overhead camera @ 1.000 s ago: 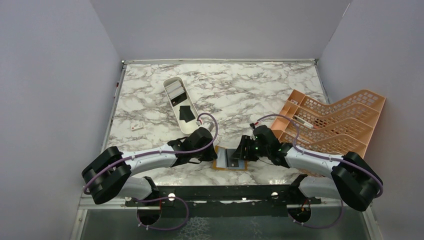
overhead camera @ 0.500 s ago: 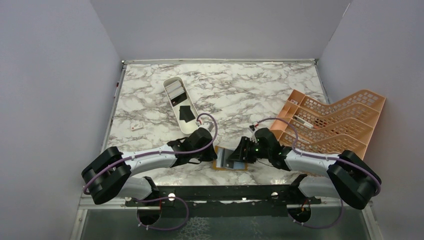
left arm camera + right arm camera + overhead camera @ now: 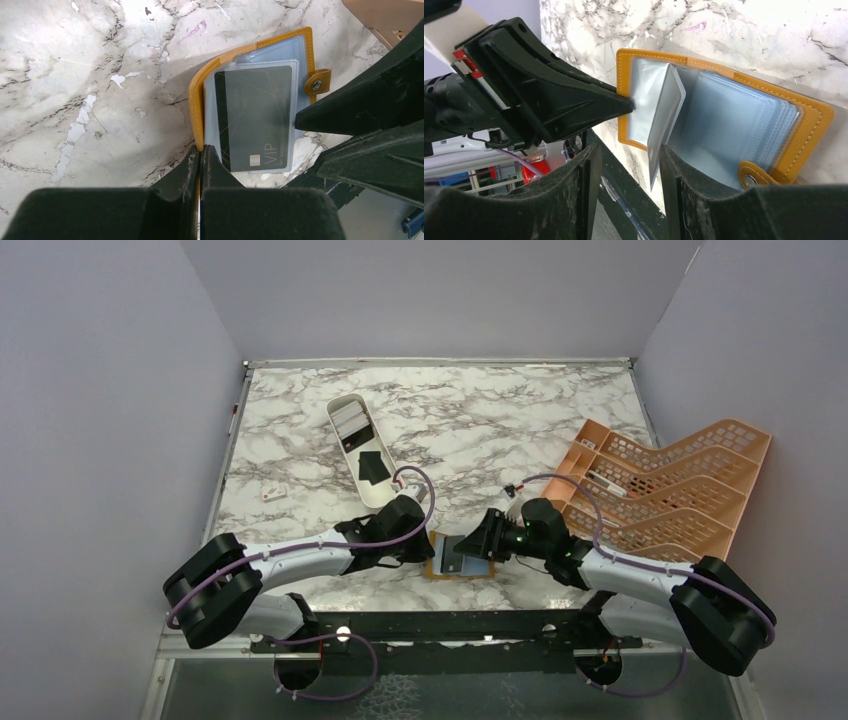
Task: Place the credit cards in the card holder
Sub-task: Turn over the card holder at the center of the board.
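Observation:
The orange-tan card holder (image 3: 440,565) lies open at the table's near edge. My left gripper (image 3: 425,543) is shut on its left edge (image 3: 197,100), jaws (image 3: 200,150) pinching the orange rim. A dark VIP credit card (image 3: 260,115) sits in a clear sleeve inside it. My right gripper (image 3: 472,543) is open over the holder. In the right wrist view (image 3: 628,155) a clear sleeve leaf (image 3: 664,115) stands up between its fingers, close to the right finger (image 3: 674,190), not clamped. More credit cards, one black (image 3: 372,468) and some grey (image 3: 350,420), lie in the white tray.
The long white oval tray (image 3: 338,405) lies at the back left of centre. A large orange lattice rack (image 3: 660,490) stands at the right. A small white piece (image 3: 274,492) lies at the left. The table's black front rail (image 3: 450,625) runs just below the holder.
My right gripper has slid left over the holder and risen a little. A sleeve leaf now stands up between its fingers. The left arm has not moved.

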Robot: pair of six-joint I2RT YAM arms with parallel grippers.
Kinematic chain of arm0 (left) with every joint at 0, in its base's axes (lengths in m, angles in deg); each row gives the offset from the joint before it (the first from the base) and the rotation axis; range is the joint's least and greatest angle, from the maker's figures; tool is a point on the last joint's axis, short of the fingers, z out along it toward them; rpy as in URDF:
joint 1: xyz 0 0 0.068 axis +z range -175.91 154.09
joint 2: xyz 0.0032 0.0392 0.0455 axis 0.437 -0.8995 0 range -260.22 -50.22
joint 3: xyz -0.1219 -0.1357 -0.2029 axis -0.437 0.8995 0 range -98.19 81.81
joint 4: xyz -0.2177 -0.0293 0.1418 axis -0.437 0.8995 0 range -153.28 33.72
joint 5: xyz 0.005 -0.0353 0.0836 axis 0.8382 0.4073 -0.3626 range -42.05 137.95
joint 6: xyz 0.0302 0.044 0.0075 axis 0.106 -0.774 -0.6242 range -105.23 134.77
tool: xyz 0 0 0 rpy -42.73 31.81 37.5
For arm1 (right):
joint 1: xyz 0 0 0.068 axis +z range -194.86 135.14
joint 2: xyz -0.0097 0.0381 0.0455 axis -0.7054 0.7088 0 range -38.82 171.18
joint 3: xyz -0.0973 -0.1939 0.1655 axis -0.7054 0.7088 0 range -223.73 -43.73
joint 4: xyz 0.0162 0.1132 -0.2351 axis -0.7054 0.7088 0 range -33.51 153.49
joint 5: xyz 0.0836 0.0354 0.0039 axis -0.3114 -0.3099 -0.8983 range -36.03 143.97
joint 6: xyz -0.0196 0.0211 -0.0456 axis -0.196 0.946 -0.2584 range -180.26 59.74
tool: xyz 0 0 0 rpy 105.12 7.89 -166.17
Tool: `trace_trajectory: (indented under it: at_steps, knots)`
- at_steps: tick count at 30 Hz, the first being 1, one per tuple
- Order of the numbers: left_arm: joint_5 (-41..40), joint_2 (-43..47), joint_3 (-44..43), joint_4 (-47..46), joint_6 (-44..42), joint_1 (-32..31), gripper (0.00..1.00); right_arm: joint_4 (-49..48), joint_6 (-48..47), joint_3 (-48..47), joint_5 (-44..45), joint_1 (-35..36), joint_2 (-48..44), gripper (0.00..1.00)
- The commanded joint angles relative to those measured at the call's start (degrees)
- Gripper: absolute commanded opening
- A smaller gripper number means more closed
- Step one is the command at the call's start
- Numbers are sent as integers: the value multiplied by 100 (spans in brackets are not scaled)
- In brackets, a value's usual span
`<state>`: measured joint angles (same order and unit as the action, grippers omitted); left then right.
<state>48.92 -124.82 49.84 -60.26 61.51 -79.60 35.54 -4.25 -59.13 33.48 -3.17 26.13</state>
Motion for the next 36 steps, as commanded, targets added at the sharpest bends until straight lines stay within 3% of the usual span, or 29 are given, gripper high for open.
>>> trace_trajectory:
  at_steps: [1, 20, 33, 36]
  knots:
    - [-27, 17, 17, -110, 28, 16, 0, -492, 53, 7, -226, 33, -34, 50]
    - [160, 62, 77, -342, 206, 15, 0, -1368, 189, -206, -854, 39, 618, 51]
    - [75, 193, 280, -404, 396, 14, 0, -1341, 38, -385, -769, 41, 1333, 48]
    - [-84, 301, 327, -247, 412, 16, 0, -785, -165, -521, -543, 38, 1293, 44]
